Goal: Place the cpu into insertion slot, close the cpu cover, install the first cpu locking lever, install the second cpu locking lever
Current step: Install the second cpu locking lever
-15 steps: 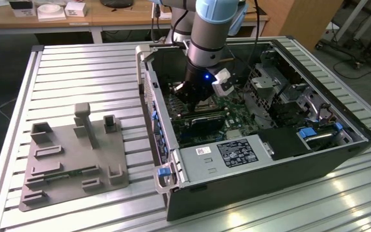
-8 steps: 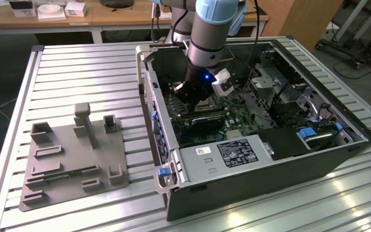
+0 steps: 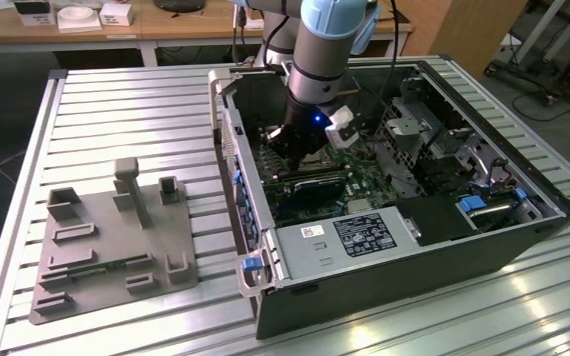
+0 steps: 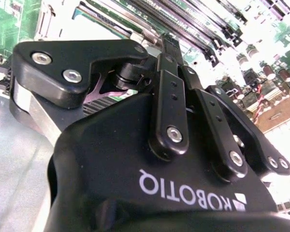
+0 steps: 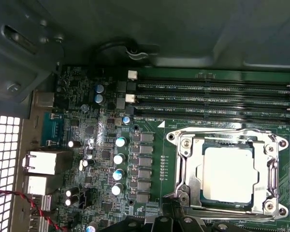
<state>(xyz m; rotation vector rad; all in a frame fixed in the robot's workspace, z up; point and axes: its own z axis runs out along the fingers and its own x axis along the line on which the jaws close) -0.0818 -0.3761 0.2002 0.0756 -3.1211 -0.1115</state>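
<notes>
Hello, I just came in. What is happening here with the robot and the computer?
A robot arm reaches down into an open computer case on a slatted metal table. Its tool hangs just above the motherboard. In the first wrist view, the cpu already lies in the insertion slot, and the cpu cover is closed over it.

Your table (image 3: 136, 96) was a ribbed, slatted metal surface that carried two things directly. Toward the exterior view's left you had a grey fixture plate (image 3: 112, 248) lying flat on the slats, with upright posts and small brackets rising from it. Just beside it, toward the exterior view's right, stood the open computer case (image 3: 404, 297), its side panel off.
</notes>
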